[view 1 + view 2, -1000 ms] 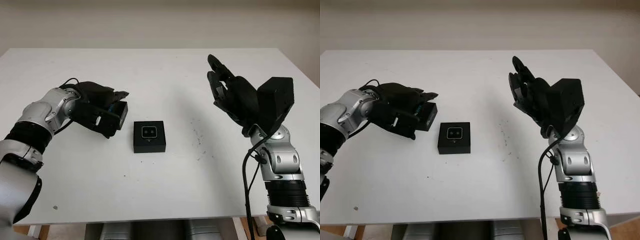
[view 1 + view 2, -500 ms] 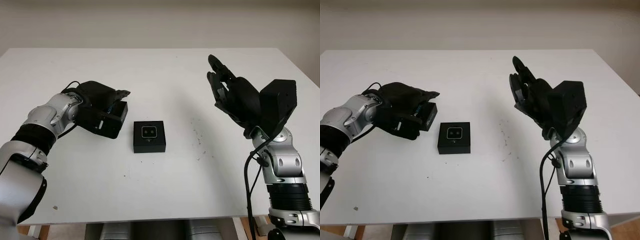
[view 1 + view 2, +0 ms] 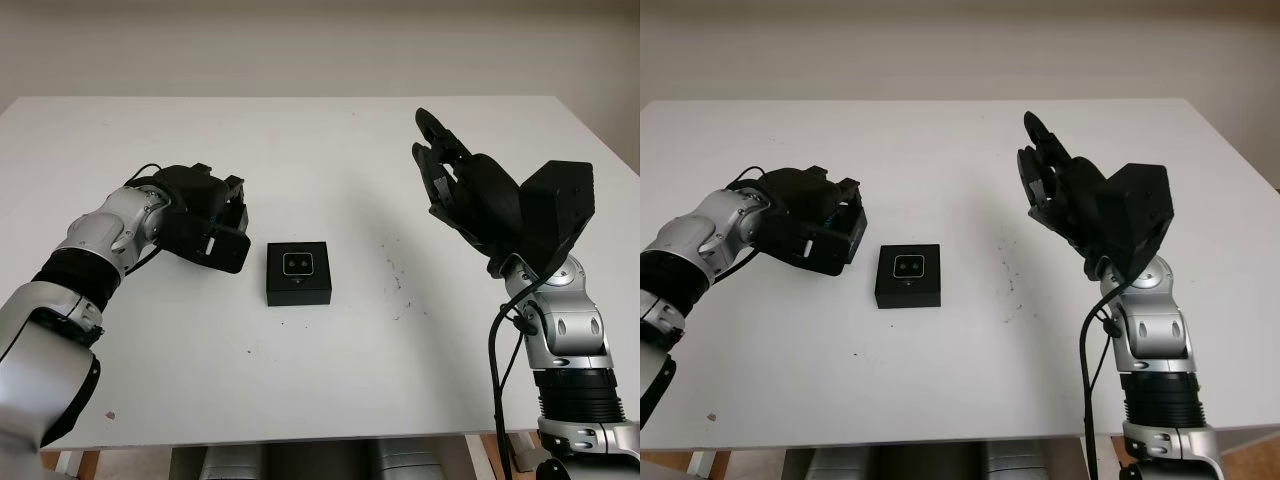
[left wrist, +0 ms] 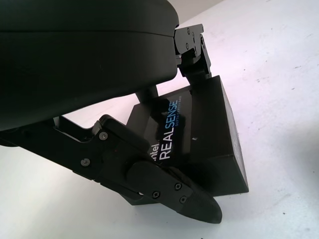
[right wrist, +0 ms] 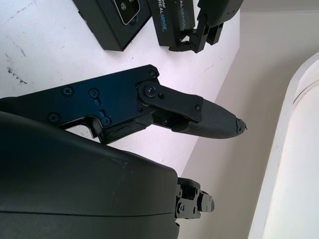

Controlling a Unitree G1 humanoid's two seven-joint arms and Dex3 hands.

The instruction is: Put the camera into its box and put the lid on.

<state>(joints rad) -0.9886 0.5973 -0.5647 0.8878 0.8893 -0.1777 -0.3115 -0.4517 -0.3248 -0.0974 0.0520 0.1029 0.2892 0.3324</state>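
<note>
- The box is seen near the middle of the white tabletop, sitting flat, uncovered from above.
- The camera is seated inside the box, its two lenses facing up.
- The lid is gripped by the left robot hand, toward the left side of the tabletop, just beside the box and apart from it.
- In the left wrist view the lid is shown clamped between the fingers, with a printed "REALSENSE" label on its side; one lower corner is at or very near the tabletop, contact cannot be confirmed.
- The lid is held tilted, not level with the box.
- The right robot hand is held up above the right half of the tabletop, open, nothing grasped, well apart from the box.
- A few dark specks are noted on the tabletop between the box and the right arm.
</note>
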